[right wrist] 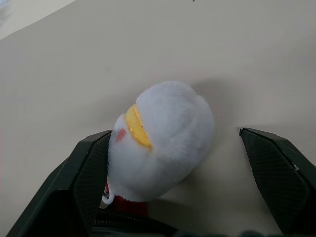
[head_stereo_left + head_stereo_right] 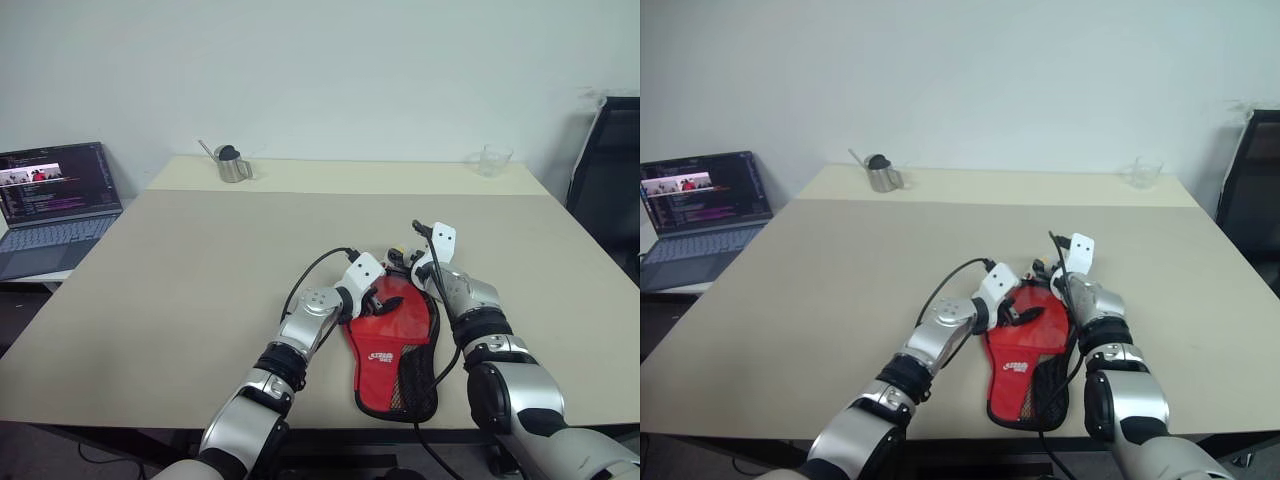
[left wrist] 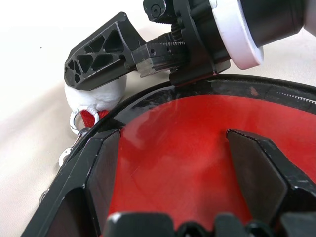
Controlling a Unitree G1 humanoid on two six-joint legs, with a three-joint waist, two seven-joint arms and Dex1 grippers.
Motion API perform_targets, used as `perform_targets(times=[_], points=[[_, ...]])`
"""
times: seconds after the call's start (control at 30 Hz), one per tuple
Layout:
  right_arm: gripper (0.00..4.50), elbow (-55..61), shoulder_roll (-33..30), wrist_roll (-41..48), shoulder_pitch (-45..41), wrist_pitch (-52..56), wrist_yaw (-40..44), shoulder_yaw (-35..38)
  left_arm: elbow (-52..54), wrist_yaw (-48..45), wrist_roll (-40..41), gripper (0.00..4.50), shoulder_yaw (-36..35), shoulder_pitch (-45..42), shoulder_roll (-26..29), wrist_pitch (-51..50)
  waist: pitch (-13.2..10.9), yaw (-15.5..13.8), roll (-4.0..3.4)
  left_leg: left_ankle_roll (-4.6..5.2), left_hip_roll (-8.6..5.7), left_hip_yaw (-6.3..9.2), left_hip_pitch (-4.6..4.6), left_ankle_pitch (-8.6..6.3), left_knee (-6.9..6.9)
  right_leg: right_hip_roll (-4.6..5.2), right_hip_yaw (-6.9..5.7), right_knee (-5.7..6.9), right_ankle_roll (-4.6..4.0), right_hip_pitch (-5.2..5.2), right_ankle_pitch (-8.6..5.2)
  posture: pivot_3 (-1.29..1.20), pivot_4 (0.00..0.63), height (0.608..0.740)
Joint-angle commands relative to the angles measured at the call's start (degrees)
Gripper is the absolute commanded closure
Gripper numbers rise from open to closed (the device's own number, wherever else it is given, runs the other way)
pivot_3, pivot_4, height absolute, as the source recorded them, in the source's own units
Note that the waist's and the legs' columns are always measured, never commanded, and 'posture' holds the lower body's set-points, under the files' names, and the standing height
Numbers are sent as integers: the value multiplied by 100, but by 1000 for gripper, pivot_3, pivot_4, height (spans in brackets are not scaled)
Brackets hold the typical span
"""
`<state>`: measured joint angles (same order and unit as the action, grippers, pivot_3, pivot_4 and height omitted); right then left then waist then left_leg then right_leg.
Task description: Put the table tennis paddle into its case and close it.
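Case: the paddle-shaped black-edged fabric case point(image 2: 392, 350) with a red cover and a black mesh pocket lies flat on the beige table point(image 2: 200, 270), near its front edge, between the two arms. A white logo shows on the red surface toward the narrow end.
Paddle: the red surface in the left wrist view is the case's cover; no blade or handle is visible.
Left gripper: the left gripper point(image 3: 195, 173) rests over the case's wide end with its black fingers point(image 3: 256, 168) spread wide above the red surface, gripping nothing.
Right gripper: the right gripper point(image 1: 182, 182) sits at the case's far rim, jaws wide, its fingers point(image 1: 276, 173) on either side of a small white plush charm point(image 1: 163, 138) with a yellow patch; one finger touches it, the other stands apart.
Charm: it lies on the table just beyond the rim, tied to a small metal ring point(image 3: 76, 120).
Background: an open laptop point(image 2: 55, 205) at the left, a metal cup point(image 2: 232, 163) and a clear glass point(image 2: 494, 159) at the far edge.
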<state>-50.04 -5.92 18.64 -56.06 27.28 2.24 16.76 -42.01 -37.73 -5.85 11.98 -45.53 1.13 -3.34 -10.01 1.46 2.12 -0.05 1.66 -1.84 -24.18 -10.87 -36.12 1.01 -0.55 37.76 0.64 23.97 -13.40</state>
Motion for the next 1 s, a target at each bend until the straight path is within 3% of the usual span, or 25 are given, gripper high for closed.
perform_targets(times=[0.03,0.23,0.43,0.53,1.0], points=[[596,-73,70,-43,-89,-161,32,-26,-110,-17,-66,754,188,190,-65,-137,0,2,0,0,0,0,0,0,0,0,0,0,0,0,0,0,150,740],[2761,-97,86,-66,-95,-249,13,4,-83,-10,-68,754,194,218,-72,-151,0,0,0,0,0,1,-2,0,3,0,0,-4,0,0,0,0,150,740],[4293,48,-7,-76,-107,-362,-5,39,-103,-13,-70,754,204,214,-93,-145,0,-2,0,0,0,2,-3,0,4,0,0,-6,0,0,0,0,150,740],[4473,193,-120,-114,-97,-388,20,12,-121,-16,-76,754,211,205,-103,-138,0,-7,-1,0,-1,3,-6,0,4,0,0,-8,0,0,0,0,150,740],[4477,1198,-729,-307,766,39,68,-158,-105,-48,-90,754,261,232,-160,-142,0,-122,-2,0,-2,4,-18,0,11,1,-2,-21,2,6,-2,0,150,740]])
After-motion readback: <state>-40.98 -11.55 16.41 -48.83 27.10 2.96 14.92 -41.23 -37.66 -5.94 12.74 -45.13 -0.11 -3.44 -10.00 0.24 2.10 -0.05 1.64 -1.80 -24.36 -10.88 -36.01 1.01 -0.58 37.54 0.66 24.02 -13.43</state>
